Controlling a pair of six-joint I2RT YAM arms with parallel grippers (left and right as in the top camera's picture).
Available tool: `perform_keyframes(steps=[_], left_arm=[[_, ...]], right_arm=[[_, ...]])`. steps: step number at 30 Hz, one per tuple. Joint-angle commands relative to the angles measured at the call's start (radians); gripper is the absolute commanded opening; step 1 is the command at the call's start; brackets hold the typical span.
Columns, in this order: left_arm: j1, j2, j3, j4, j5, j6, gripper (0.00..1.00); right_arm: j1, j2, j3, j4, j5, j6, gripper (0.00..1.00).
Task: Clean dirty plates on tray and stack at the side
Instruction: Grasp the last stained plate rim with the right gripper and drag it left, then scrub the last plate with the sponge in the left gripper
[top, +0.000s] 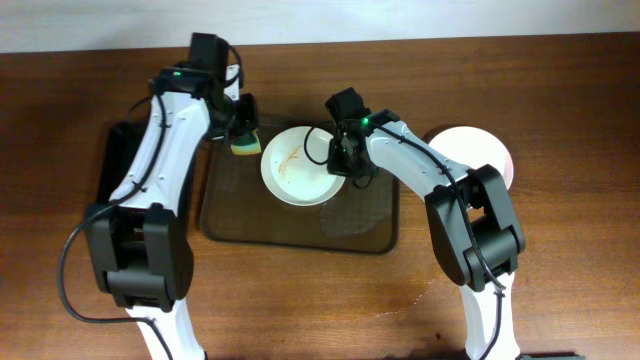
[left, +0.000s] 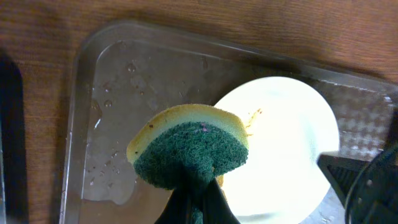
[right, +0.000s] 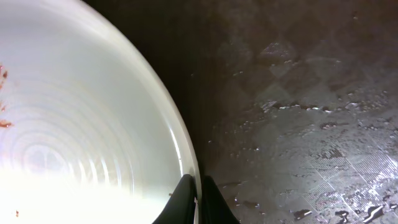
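Note:
A white dirty plate (top: 297, 165) with brown streaks sits in the brown tray (top: 235, 215). My right gripper (top: 343, 158) is shut on the plate's right rim; in the right wrist view the fingers (right: 198, 202) pinch the rim of the plate (right: 74, 124). My left gripper (top: 243, 128) is shut on a yellow and green sponge (top: 245, 146), just left of the plate and apart from it. In the left wrist view the sponge (left: 189, 149) hangs over the tray (left: 124, 81) beside the plate (left: 286, 143). A second white plate (top: 480, 150) lies on the table right of the tray.
A narrow black tray (top: 112, 165) lies left of the brown tray, under my left arm. The brown tray's floor is wet, with a puddle (top: 355, 215) at its right part and drops (right: 311, 155) in the right wrist view. Brown wooden table (top: 570, 250) all round.

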Motion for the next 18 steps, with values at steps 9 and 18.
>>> perform_keyframes(steps=[9, 18], left_arm=[[-0.084, 0.136, 0.009, 0.053, -0.014, 0.189, 0.01], [-0.084, 0.325, 0.009, 0.052, 0.071, 0.332, 0.01]], right_arm=[[-0.016, 0.032, -0.017, 0.023, -0.23, -0.183, 0.04], [-0.023, 0.063, -0.018, 0.041, -0.256, -0.175, 0.04]])
